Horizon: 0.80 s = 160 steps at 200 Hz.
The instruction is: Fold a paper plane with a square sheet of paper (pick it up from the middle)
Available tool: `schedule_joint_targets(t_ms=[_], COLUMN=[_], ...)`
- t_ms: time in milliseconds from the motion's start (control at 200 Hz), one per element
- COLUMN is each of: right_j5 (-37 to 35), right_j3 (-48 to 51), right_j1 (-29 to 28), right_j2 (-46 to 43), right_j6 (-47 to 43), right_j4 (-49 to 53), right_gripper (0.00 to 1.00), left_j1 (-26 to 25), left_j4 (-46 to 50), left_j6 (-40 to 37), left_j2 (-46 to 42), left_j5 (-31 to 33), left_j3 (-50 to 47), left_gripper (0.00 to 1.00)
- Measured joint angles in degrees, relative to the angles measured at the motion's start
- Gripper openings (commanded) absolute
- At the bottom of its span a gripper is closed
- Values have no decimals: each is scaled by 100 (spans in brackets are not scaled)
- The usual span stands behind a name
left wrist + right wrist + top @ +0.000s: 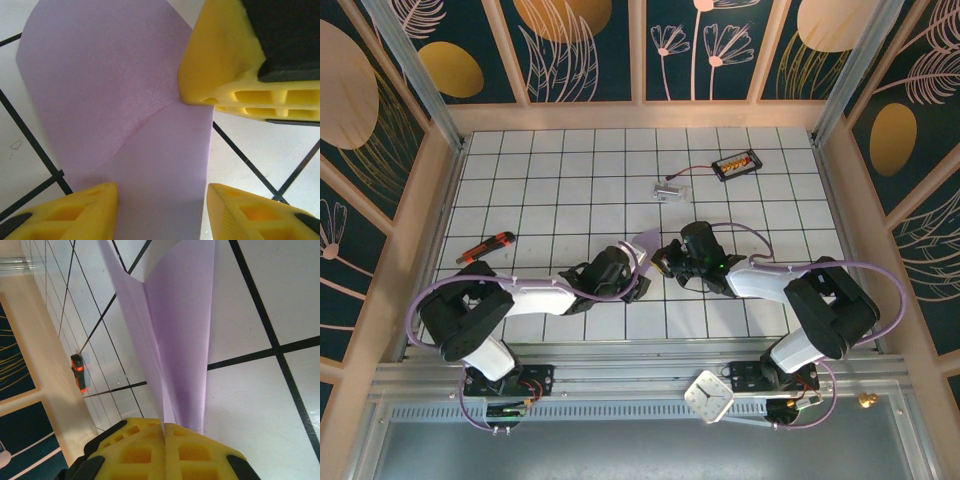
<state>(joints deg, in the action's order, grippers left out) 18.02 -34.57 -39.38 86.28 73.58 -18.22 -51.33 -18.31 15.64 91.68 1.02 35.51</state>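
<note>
The right gripper (165, 427) is pinching the sheet of paper (175, 340) between its closed yellow fingers. The lavender sheet is fanning out ahead of the fingertips over the white tiled table (260, 405), and it is folding along a crease that runs straight out from the pinch. Far ahead of that hand and off to its left, an orange and black box cutter (77, 372) is lying on the tiles close to the wall.

The left gripper (161, 195) is standing with its fingers apart, one on each side of the sheet. The paper's flat face is lying in the gap between them and nothing is squeezing it. Just ahead of the left fingers, the right gripper's fingers (220, 65) are biting the paper's edge, and a soft diagonal crease is running from that bite across the sheet. Seen from above, the two grippers are facing each other nose to nose, with a pointed end of the paper sticking out just beyond them.
</note>
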Motion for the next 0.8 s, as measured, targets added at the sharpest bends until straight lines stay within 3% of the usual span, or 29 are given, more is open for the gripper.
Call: schedule_joint_targets(t_ms=[570, 801], right_j5=[11, 11], right_j3=[26, 57], right_j1=[-66, -66], right_j2=[57, 79], right_j6=[184, 184], right_j4=[-225, -260], right_gripper=[0, 3], left_j1=[-46, -44], left_j4=[0, 4], left_j6=[9, 50], left_j2=[92, 92], left_j5=[107, 107], left_j3=[83, 83], left_gripper=[30, 28])
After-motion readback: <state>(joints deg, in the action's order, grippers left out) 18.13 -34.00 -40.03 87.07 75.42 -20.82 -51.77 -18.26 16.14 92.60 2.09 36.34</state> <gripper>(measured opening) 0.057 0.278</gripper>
